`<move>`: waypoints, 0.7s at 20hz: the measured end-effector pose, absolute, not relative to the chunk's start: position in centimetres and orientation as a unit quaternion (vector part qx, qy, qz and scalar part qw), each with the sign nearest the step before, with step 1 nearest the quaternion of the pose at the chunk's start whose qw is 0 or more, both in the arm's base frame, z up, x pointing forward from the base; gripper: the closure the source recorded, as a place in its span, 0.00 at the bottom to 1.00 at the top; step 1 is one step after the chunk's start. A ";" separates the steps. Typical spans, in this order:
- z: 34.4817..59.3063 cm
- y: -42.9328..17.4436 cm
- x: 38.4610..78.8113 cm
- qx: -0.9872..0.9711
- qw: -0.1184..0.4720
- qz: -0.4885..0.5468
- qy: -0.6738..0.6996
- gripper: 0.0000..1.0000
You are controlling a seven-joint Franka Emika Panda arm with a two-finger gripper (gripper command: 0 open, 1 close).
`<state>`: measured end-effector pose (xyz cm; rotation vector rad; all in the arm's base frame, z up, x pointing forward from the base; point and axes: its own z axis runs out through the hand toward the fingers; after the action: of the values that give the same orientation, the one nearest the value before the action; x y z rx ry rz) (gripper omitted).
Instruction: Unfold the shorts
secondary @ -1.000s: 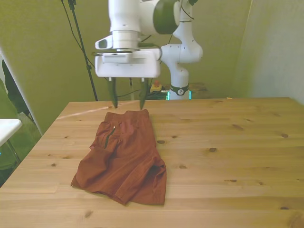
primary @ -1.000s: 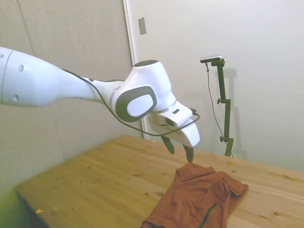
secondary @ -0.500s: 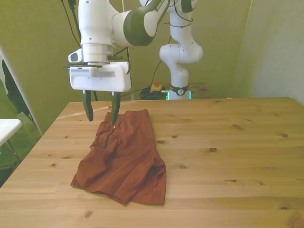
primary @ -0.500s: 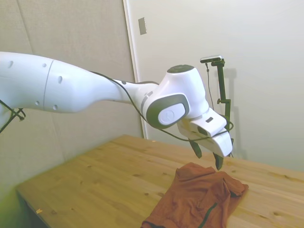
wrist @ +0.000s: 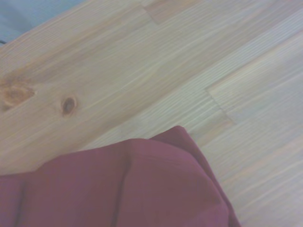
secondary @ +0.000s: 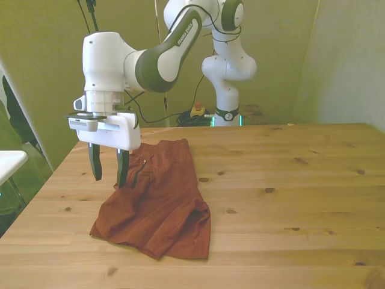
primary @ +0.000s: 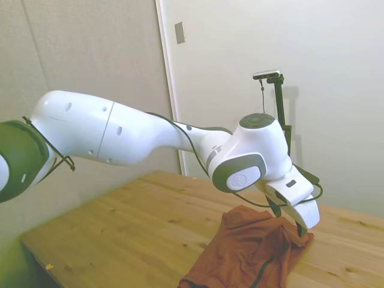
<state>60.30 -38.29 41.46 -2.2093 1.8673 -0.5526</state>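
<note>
Hovering with fingers apart, the gripper (secondary: 108,169) brackets the shorts' (secondary: 157,199) 9 o'clock edge in the front view (limp, light cloth on the table (secondary: 289,198)); a pinch at that folded edge looks best.

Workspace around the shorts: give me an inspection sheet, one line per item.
Surface: wooden table, knotty planks, bare apart from the garment.
Job's things: rust-orange shorts lie rumpled and folded over toward the front view's left; a thin dark stripe shows on the top layer.
Clutter: nothing seen.
Grippers: gripper open, fingers pointing down at the shorts' edge on the front view's left, one fingertip at the fabric, the other over bare wood; holding nothing.
Cables: a dark cable loops at the wrist; more run along the floor behind the table.
Surroundings: plain walls; a pale object at the front view's left edge.
</note>
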 end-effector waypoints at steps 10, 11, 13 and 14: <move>38.5 -37.5 61.9 -0.744 0.102 -0.168 0.638 1.00; 38.2 -37.4 62.0 -0.745 0.102 -0.167 0.638 1.00; 37.9 -37.2 62.1 -0.745 0.103 -0.164 0.638 1.00; 37.8 -37.2 62.1 -0.745 0.103 -0.163 0.638 1.00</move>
<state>62.14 -37.22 37.76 -2.2001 1.8836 -0.4818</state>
